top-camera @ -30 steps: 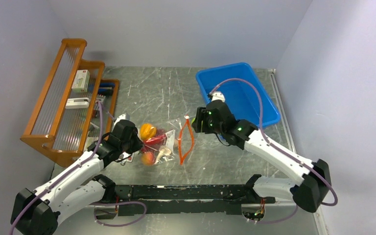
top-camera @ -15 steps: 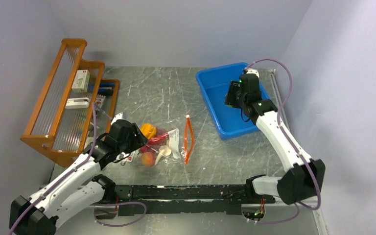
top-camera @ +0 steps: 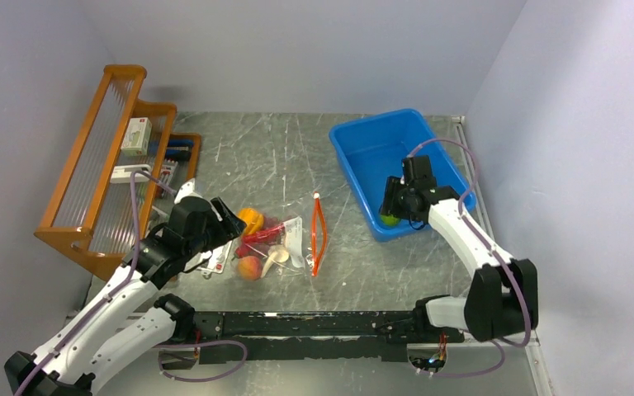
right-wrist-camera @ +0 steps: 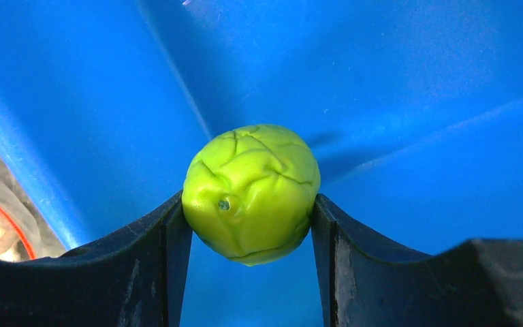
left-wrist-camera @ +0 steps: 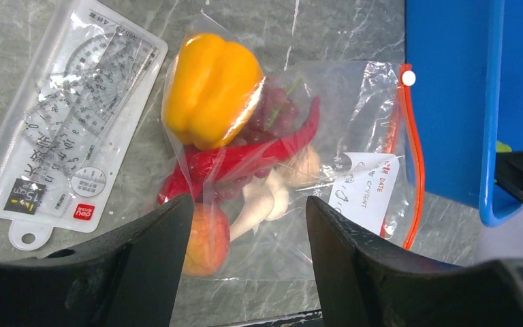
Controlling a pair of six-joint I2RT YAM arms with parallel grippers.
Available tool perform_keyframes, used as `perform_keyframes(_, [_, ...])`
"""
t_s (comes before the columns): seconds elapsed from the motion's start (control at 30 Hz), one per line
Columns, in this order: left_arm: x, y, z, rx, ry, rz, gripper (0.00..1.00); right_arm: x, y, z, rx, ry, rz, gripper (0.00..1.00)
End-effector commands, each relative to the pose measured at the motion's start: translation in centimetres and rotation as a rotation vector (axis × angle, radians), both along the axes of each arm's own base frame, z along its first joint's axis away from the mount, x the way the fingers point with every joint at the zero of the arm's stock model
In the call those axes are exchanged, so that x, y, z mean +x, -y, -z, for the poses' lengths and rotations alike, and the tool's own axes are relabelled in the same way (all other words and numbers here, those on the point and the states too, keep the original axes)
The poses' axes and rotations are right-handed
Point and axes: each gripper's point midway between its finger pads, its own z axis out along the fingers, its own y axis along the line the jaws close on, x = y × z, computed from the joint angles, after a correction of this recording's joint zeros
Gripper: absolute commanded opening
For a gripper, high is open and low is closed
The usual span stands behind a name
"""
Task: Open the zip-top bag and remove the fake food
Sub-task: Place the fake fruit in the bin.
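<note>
The zip-top bag (top-camera: 287, 244) (left-wrist-camera: 357, 122) lies flat on the table, its orange zip strip (top-camera: 318, 235) toward the blue bin. Inside it are fake food pieces: a yellow pepper (left-wrist-camera: 211, 88), red chillies (left-wrist-camera: 245, 160), purple grapes (left-wrist-camera: 276, 112), garlic (left-wrist-camera: 303, 165), a white piece (left-wrist-camera: 262, 204) and a peach (left-wrist-camera: 208, 238). My left gripper (left-wrist-camera: 248, 204) (top-camera: 227, 224) hovers open over the bag's closed end, holding nothing. Low in the near corner of the blue bin (top-camera: 363, 140) (right-wrist-camera: 415, 82), my right gripper (right-wrist-camera: 250, 204) (top-camera: 392, 210) is shut on the green lime (right-wrist-camera: 250, 191) (top-camera: 390, 219).
A clear packet of rulers and protractors (left-wrist-camera: 61, 129) (top-camera: 215, 262) lies just left of the bag. An orange wooden rack (top-camera: 99, 165) holding small boxes stands along the left wall. The bin's near wall (left-wrist-camera: 449, 102) sits close to the bag's zip edge.
My left gripper has opened, let go of the bag and drawn back. The right arm swung from the bag's mouth over the bin, then dropped into its near corner with the lime.
</note>
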Motion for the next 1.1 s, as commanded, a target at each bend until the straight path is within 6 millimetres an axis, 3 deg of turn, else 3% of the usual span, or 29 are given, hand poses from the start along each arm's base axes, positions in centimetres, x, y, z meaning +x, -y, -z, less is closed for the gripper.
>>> perform_keyframes(0.0, [0.5, -0.6, -1.6, 0.027, 0.036, -0.013, 0.73, -3.9, 1.1, 0.2, -0.006, -0.059, 0.049, 0.31])
perform_keyframes(0.1, [0.4, -0.7, -1.6, 0.034, 0.034, -0.011, 0.73, -4.4, 1.4, -0.6, -0.006, -0.034, 0.072, 0.31])
perform_keyframes(0.2, [0.4, -0.8, -1.5, 0.037, 0.036, -0.01, 0.74, -3.2, 0.6, -2.3, 0.034, 0.035, 0.045, 0.32])
perform_keyframes(0.33, [0.3, -1.1, -1.6, 0.043, 0.037, -0.017, 0.79, 0.5, -0.4, -4.7, 0.049, 0.133, 0.001, 0.33])
perform_keyframes(0.4, [0.2, -1.3, -1.7, 0.048, 0.038, -0.027, 0.99, 2.8, -0.5, -5.1, 0.03, 0.155, -0.008, 0.33])
perform_keyframes(0.53, [-0.1, -1.5, -1.6, 0.039, 0.039, -0.034, 1.0, 8.2, -1.7, -5.9, 0.047, 0.188, -0.025, 0.34])
perform_keyframes(0.63, [-0.4, -1.6, -1.6, 0.025, 0.048, -0.04, 1.0, 11.8, -3.7, -5.1, 0.109, 0.188, -0.072, 0.34])
perform_keyframes(0.77, [-0.8, -2.2, -1.9, 0.011, 0.072, -0.061, 1.0, 14.9, -6.4, -2.2, 0.191, 0.108, -0.151, 0.37])
perform_keyframes(0.9, [-1.2, -2.7, -2.0, -0.003, 0.091, -0.08, 0.99, 16.2, -8.4, -0.1, 0.261, 0.049, -0.221, 0.4])
perform_keyframes(1.07, [-1.6, -3.1, -2.2, -0.018, 0.094, -0.106, 0.99, 16.3, -9.9, 1.8, 0.316, -0.01, -0.301, 0.45])
